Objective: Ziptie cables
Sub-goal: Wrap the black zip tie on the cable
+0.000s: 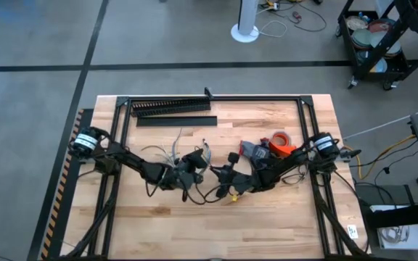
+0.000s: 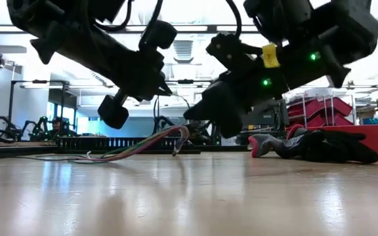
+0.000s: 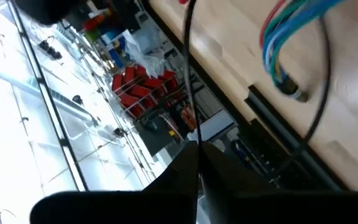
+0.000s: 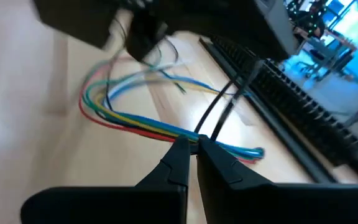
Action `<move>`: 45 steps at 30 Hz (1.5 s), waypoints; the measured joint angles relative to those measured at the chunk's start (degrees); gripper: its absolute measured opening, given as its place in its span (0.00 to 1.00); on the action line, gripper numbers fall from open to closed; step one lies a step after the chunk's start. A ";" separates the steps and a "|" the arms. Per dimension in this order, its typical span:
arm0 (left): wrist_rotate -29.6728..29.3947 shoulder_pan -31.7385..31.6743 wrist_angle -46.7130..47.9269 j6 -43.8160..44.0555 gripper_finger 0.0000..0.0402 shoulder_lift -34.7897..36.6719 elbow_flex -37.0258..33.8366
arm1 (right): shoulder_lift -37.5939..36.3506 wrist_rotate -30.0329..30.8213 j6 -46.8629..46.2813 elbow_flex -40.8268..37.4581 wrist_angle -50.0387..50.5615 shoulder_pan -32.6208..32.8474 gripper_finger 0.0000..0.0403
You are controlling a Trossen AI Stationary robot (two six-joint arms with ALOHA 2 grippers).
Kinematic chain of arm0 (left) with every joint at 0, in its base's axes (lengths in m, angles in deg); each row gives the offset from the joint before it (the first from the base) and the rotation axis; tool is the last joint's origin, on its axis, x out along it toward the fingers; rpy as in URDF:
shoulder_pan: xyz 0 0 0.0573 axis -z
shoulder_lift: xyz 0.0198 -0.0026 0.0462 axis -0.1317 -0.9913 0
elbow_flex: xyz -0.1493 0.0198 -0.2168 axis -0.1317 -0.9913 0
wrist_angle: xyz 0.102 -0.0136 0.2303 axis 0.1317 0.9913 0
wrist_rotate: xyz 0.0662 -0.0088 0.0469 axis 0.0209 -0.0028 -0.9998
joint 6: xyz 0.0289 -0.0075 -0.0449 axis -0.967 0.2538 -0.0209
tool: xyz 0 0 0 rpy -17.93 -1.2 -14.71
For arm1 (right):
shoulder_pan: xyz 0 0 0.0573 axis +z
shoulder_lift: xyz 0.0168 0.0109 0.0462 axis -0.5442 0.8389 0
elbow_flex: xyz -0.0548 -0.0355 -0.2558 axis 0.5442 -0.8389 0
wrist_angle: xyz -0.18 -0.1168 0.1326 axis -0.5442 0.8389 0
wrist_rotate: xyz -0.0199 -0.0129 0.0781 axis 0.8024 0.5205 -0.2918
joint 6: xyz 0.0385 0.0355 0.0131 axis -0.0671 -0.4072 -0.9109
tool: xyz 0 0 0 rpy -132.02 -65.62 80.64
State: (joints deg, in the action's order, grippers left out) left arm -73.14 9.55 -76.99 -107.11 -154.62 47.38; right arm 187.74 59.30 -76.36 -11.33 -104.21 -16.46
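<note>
Meeting over the middle of the worktop (image 1: 281,210), the left end effector (image 3: 197,163) and right end effector (image 4: 195,147) are each pinched closed on a thin black ziptie (image 4: 219,112). The cables (image 4: 143,127), a coloured bundle, lie looped on the wood just beneath them, in front of the black toothed duct (image 4: 294,102).

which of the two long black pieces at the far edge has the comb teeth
The farther black duct, nearest the table's far edge, has the comb teeth. The black strip just in front of it is plain and flat.
</note>
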 joint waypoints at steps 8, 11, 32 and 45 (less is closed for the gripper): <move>-2.47 0.07 -1.59 5.33 0.00 -0.22 0.00 | -1.78 0.03 -0.48 -0.09 5.59 -0.78 0.00; -2.76 0.07 -1.58 5.55 0.00 -0.22 0.00 | -1.70 0.00 -2.71 -0.09 5.81 -1.17 0.00; -3.95 -0.78 -0.94 3.77 0.00 -0.28 0.73 | -1.79 -0.02 -19.62 0.83 4.69 -1.84 0.00; -3.57 -1.57 5.54 4.08 0.00 -0.28 2.89 | -1.80 -0.01 -24.64 1.20 4.24 -1.82 0.00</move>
State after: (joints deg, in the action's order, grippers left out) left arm -76.72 7.98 -71.45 -103.03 -154.90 50.27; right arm 185.94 59.29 -101.00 -10.13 -99.97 -18.27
